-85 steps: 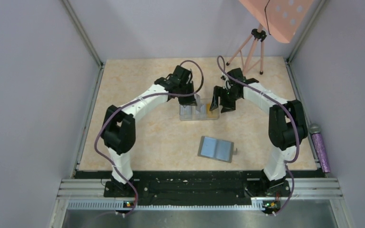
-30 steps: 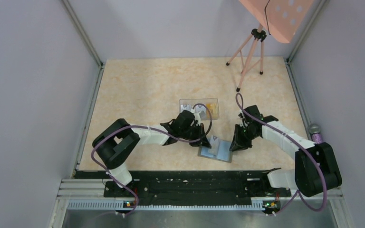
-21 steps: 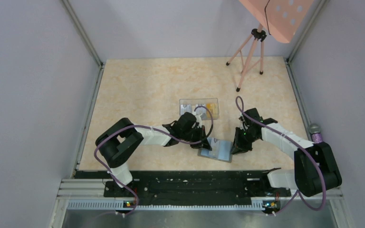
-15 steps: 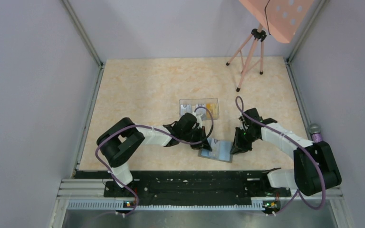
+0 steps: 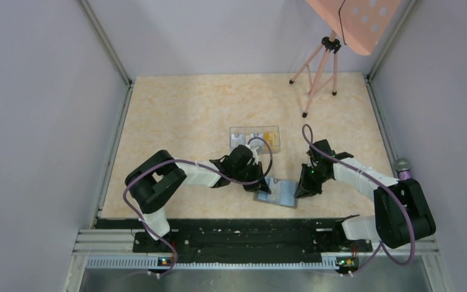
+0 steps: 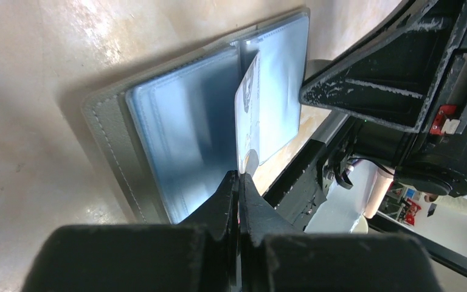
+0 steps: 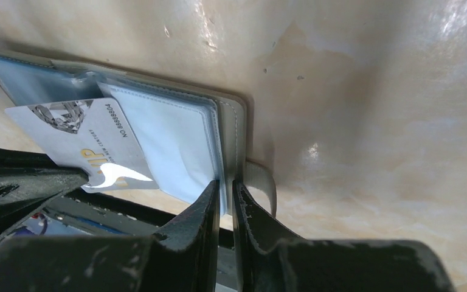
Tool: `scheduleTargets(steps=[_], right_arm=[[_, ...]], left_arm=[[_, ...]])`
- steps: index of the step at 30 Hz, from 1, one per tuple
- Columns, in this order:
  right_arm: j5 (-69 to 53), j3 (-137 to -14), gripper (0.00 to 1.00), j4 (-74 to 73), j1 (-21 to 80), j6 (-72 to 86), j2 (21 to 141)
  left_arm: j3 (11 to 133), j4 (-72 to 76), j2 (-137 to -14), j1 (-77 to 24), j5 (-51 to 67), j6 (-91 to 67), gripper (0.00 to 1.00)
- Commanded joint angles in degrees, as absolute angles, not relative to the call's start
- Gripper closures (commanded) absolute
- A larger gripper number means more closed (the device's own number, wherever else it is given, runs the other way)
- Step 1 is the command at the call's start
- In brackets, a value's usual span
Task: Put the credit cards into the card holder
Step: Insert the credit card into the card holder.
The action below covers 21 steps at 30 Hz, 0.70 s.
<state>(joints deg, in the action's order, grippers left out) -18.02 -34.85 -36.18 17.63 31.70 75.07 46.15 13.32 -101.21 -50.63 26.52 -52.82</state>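
Card holder [image 5: 280,193] lies open, blue side up, at the near-ctr of the table [image 5: 182,115], btwn the two arms. Clear box [image 5: 254,139] w/ orange cards [image 5: 272,139] in it sits just beyond, apart from the holder.

Left end effector [image 6: 238,176] is clamped tight on one short end of a pale grey credit card [image 6: 247,115]. The card is tilted over the holder's fold, free end toward the slots. Right end effector [image 7: 225,182] is nearly closed, pinching the right-hand edge of the holder's clear sleeves [image 7: 176,146], just beside the snap tab [image 7: 261,182].

Handling, my read:
- **Card:** v. light, thin, stiff edge-on but will bow if shoved. It's glossy, so prob. slippery in a small pinch. The end grip suits it, since most of the length is free to enter a slot. Pushed at an angle, it could pivot in the fingers.
- **Holder:** light, soft, floppy. The sleeves are thin film, apt to buckle or cling shut, and the whole thing prob. slides on the smooth table. Best held by the outer edge, lifting a sleeve lip only a little.

Whether a slot mouth is actually open, can't tell.
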Motion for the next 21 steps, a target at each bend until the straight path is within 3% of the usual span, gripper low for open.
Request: scheduleTargets(steps=[1,21], right_arm=[[-17.63,-33.46,0.87,-34.4,17.92,33.21,75.7],[-17.35,-33.95,0.87,-34.09,17.86,32.94,77.07]], left_arm=[[48.83,10.45,-102.35,-50.55,23.23,-51.34,1.0],[49.17,12.26,-103.95,-50.27,26.45,-51.93,1.0]])
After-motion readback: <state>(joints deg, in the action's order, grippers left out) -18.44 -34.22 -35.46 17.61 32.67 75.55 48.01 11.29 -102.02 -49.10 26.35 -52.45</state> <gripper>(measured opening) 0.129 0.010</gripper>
